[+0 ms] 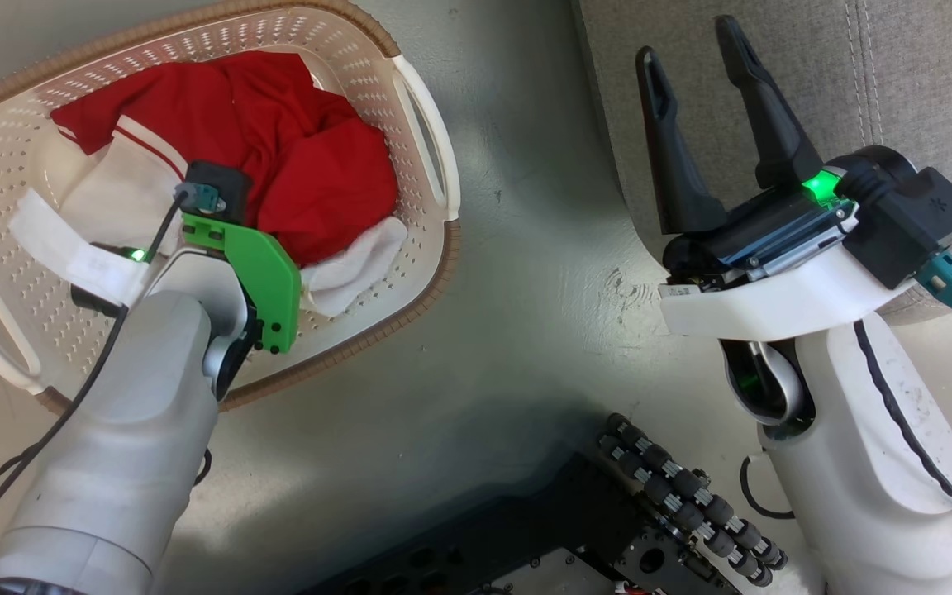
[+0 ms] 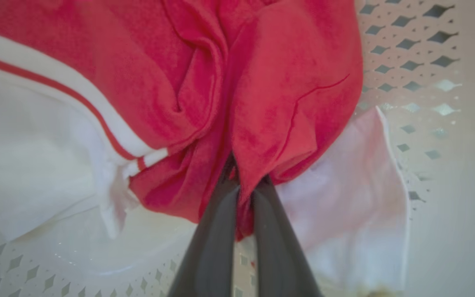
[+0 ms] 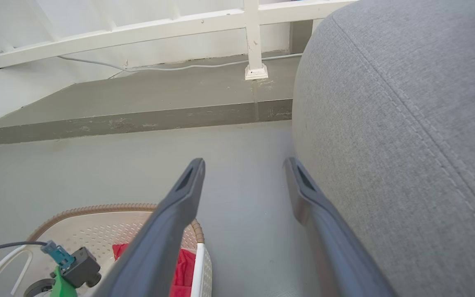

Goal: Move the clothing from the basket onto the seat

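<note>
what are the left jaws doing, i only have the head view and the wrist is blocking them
Observer: In the left wrist view, the left jaws are shut on a fold of the clothing, down inside the basket.
Operator: red part or white part
Observer: Red. The pinched fold hangs down between them. A white panel lies just beside the jaws, not between them.
Operator: anything beyond the basket that i can't see
Observer: The right wrist view shows a raised grey step across the floor past the basket, with a white railing post standing on it.
</note>
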Motion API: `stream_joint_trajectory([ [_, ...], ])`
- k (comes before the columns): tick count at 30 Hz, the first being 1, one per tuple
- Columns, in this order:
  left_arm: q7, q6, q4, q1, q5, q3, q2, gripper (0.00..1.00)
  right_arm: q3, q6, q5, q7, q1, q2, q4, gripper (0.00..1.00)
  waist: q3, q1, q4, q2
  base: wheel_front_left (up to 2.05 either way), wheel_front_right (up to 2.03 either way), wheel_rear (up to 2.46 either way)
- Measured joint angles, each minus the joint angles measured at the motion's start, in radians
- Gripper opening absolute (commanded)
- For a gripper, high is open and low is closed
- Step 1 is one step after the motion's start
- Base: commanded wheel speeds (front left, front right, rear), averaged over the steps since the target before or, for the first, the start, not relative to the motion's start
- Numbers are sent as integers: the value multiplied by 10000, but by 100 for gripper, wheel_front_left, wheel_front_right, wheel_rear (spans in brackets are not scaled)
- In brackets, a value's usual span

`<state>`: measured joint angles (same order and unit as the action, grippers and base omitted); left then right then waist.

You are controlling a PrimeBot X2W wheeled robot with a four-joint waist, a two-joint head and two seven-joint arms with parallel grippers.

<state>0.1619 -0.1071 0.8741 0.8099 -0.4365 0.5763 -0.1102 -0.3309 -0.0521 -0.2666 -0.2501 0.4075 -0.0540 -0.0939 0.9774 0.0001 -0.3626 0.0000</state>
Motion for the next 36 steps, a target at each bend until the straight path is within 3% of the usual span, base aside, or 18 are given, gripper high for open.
stream_joint_trajectory([
  [18, -1239, -86, 725, 106, -2, 314, 533, 0, 232, 0, 374, -17, 195, -125, 362, 100, -810, -1, 631, 0, 0, 0, 0],
  [36, -3279, -163, 604, -417, -414, 709, 673, 0, 504, -2, 650, -44, 101, -546, 1147, 100, -2679, -1, 1833, 0, 0, 0, 0],
])
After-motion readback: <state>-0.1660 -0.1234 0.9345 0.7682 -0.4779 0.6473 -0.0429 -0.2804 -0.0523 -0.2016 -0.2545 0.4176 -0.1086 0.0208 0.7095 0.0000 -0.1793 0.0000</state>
